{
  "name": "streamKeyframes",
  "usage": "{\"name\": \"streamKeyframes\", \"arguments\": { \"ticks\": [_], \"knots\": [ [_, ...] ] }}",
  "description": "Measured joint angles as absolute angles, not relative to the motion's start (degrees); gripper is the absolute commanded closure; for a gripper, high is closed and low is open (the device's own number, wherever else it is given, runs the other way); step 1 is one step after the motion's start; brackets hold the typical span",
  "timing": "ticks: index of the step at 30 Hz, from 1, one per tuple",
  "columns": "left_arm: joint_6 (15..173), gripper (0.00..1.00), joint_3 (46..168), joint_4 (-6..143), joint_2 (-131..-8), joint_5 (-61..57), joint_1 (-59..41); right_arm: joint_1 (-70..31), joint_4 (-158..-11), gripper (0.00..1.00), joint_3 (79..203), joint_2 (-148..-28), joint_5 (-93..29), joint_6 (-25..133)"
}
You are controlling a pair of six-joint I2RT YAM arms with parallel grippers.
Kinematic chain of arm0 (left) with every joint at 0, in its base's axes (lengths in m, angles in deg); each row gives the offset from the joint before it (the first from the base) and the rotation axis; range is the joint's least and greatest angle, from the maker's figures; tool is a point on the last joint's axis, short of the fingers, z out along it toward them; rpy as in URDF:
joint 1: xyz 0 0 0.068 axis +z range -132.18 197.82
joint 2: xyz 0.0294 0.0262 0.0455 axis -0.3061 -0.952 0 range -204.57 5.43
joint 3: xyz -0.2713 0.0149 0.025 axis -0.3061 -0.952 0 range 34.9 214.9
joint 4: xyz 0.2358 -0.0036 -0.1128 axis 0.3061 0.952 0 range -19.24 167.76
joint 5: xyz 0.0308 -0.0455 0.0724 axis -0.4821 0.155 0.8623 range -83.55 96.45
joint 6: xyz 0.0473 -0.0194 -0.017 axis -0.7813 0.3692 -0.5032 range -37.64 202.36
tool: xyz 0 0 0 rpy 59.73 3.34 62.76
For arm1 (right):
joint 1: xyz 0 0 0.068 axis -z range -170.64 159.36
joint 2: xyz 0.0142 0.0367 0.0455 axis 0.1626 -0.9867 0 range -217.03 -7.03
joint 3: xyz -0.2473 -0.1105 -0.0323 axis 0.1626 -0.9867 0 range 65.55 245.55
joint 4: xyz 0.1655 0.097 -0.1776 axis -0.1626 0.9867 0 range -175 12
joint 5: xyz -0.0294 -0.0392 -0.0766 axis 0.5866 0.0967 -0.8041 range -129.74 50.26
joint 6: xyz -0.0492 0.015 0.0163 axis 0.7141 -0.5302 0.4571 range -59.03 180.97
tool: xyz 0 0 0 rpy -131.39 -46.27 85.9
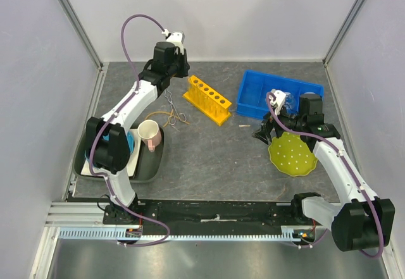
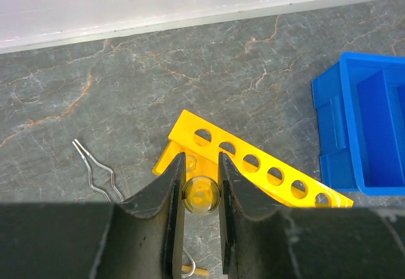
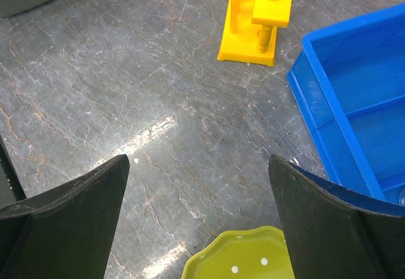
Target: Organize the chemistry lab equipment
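Left jaws pinch a small clear glass piece [image 2: 201,195]; right jaws wide, empty.
Glass held over the yellow holed plastic rack's [image 2: 262,168] end, probably lining up a hole.

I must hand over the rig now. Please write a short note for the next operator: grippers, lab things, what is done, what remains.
Left gripper: shut on a clear glass piece, by the end of the yellow rack.
Right gripper: open, empty, over the table between green plate and blue bin.
Tongs and rubber loop lie loose left of the rack.
Done: nothing seated; the rack holes in view are empty.
To do: place the glass, then tidy tongs and loop.
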State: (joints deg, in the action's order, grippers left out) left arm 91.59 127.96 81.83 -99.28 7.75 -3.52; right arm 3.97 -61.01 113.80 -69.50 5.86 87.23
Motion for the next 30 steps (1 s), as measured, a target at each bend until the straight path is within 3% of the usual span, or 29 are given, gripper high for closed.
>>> {"name": "streamKeyframes", "arguments": {
  "ticks": [20,26,30],
  "knots": [
    [90.8,0.92,131.8,84.8,-104.6,5.8,-3.5,4.0,-61.0,0.02,113.8,-69.6,5.9,87.4],
    [90.4,0.82,133.2,86.2,-107.6,4.7,-3.5,4.0,-61.0,0.02,113.8,-69.7,5.9,87.4],
    [90.3,0.66,133.9,87.1,-108.8,4.6,-3.5,4.0,-61.0,0.02,113.8,-69.8,5.8,87.5]
  ]
}}
